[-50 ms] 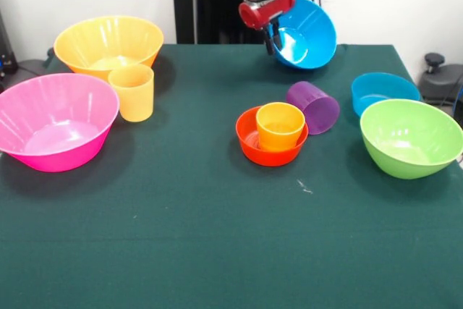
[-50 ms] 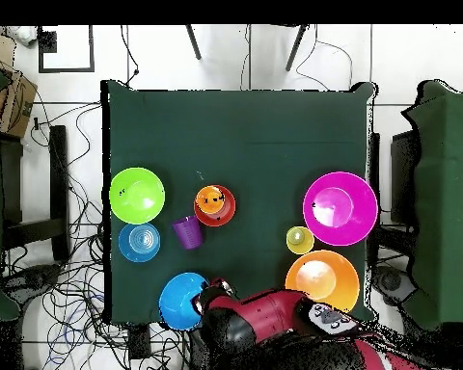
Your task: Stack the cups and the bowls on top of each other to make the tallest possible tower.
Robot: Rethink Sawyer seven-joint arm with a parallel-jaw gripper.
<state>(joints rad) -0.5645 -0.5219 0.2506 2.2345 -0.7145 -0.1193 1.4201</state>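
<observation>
Two views, one table point(image 1: 181, 236). Gripper point(image 1: 273, 34) is clamped on the rim of the medium blue bowl point(image 1: 307, 32), holding it tilted, opening turned toward the front camera, at the table's far edge. Front view shows the tilt; overhead shows only a blue disc beside the red arm point(image 2: 274, 318), so the tilt is lost there.

Tower — orange cup point(image 1: 280, 125) upright inside the small red-orange bowl point(image 1: 249, 139) — sits near table centre. Purple cup point(image 1: 314, 106) lies on its side just beside it; overhead view shows it as a tapered purple shape, its side plain to see.

Small blue bowl point(image 1: 383, 90) sits just behind the lime green bowl point(image 1: 411, 137). On the opposite side, the yellow-orange cup point(image 1: 132, 92) stands upright between the big pink bowl point(image 1: 54, 121) and big yellow bowl point(image 1: 108, 45).

Overhead alone shows cables point(image 2: 76, 241) on the floor around the table.
</observation>
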